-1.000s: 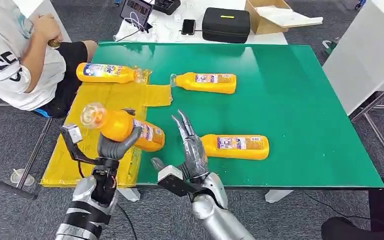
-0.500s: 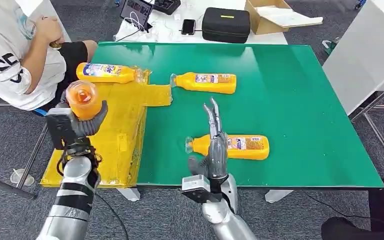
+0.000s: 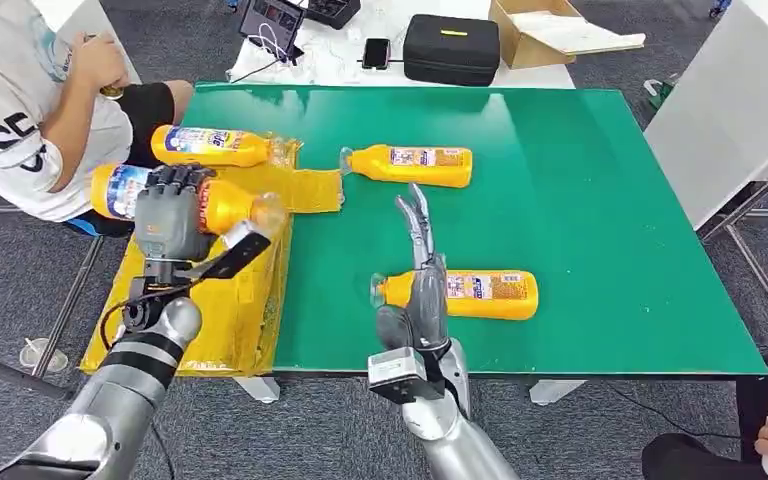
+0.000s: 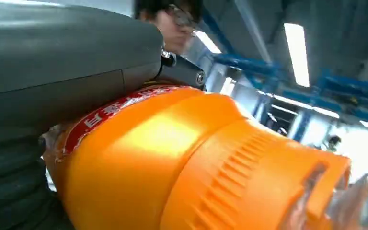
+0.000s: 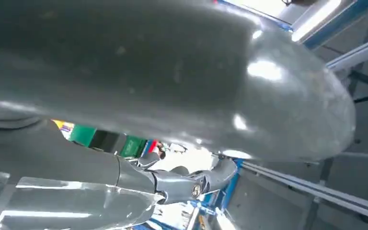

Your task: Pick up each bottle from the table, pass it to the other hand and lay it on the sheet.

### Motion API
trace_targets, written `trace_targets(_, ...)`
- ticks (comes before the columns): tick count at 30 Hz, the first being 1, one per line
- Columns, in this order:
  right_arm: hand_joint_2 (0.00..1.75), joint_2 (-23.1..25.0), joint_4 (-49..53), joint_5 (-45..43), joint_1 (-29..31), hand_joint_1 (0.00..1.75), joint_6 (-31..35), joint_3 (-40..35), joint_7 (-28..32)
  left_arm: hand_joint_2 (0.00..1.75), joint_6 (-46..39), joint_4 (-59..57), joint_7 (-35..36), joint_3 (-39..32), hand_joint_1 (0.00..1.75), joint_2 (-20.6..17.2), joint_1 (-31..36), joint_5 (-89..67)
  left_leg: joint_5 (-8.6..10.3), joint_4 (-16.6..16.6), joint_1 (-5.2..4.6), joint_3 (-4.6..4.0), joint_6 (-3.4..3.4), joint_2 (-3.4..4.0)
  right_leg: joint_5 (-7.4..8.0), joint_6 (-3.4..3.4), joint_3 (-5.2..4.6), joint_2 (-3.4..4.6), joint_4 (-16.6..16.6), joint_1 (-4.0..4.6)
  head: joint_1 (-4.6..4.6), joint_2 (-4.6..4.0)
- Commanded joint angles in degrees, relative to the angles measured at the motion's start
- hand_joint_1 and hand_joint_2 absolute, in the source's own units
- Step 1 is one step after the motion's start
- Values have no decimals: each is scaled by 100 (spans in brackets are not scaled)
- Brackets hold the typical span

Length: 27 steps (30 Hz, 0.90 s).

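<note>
Since half a second ago the left hand (image 3: 168, 222) has rolled over: the held bottle (image 3: 195, 203) was cap-up toward the camera, now it lies near horizontal above the yellow sheet (image 3: 222, 300), cap end pointing toward the table's middle, base toward the seated person (image 3: 20, 110). Fingers wrapped over the bottle's body, firm grip. Right hand (image 3: 422, 290) barely moved; it stands at the near table edge, fingers straight, close together and pointing away, holding nothing.

Left wrist view adds what the head view can't: the orange bottle (image 4: 182, 163) close up, ribbed shoulder and red label band, with a grey finger (image 4: 67, 62) pressed along it. Right wrist view is mostly grey hand cover and blur, so finger detail there is unclear.

Outward: one bottle (image 3: 460, 292) lies on the green table (image 3: 610, 200) just beyond the right hand, cap toward the hand; contact can't be judged. Another bottle (image 3: 410, 164) lies farther back, just off the sheet's corner. A third (image 3: 215, 146) lies on the sheet's far end. Black case (image 3: 452, 48) and cardboard box (image 3: 550, 30) sit on the white table behind.
</note>
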<state>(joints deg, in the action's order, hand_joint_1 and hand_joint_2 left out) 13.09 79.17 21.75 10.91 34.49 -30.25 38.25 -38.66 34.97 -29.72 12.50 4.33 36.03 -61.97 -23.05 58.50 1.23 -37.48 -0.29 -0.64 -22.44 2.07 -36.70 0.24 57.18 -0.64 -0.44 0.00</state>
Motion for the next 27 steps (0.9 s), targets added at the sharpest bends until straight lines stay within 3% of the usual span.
trace_targets(1,0,-207,-516,-201,309,0,-390,-158,32,175,2011,-1829,133,1270,175,-663,903,-837,-8,-4,-1,32,6,10,-6,-7,30,5,-4,3,0,0)
trace_targets(5,0,-158,-624,-226,316,0,-498,-139,31,175,2621,-1873,29,1103,175,-674,867,-605,-18,-2,2,50,9,29,-5,-17,43,18,-5,7,-2,0)
trace_targets(6,0,-155,-628,-227,313,0,-499,-141,31,175,2610,-1869,26,1103,175,-674,851,-605,-9,1,2,21,5,24,5,-19,10,18,-2,5,-2,0)
trace_targets(7,0,-147,-664,-225,328,0,-538,-146,29,175,2850,-1913,45,1049,175,-666,853,-527,-22,2,2,53,11,30,-6,-23,41,19,-2,7,0,0)
trace_targets(8,0,-136,-686,-227,330,0,-560,-155,27,175,2870,-1890,39,1053,175,-679,830,-525,-6,-3,0,14,4,22,5,-17,5,15,-2,3,-2,0)
trace_targets(21,0,-70,-933,-242,414,0,-729,-165,7,175,3734,-1940,-35,833,173,-669,718,-190,-7,-1,0,15,5,22,4,-18,9,16,-1,3,0,0)
trace_targets(22,0,-62,-956,-248,418,0,-740,-161,6,175,3808,-1927,-39,808,173,-665,695,-147,-22,-1,-1,54,12,29,-9,-23,47,16,-2,5,-2,0)
trace_targets(25,0,-61,-961,-248,418,0,-742,-162,6,175,3801,-1924,-40,804,173,-662,682,-142,-7,-3,-2,16,5,24,4,-18,9,17,-1,0,-2,2)
trace_targets(26,0,-56,-1018,-250,443,0,-798,-169,-4,175,3939,-1941,-42,811,37,-665,684,-111,-9,-3,-1,21,5,25,3,-19,14,18,-3,2,-2,0)
trace_targets(27,0,-51,-1050,-251,451,0,-820,-161,-8,175,4027,-1938,-47,807,10,-666,670,-79,-14,-3,0,33,7,26,-1,-21,27,17,-3,4,-2,0)
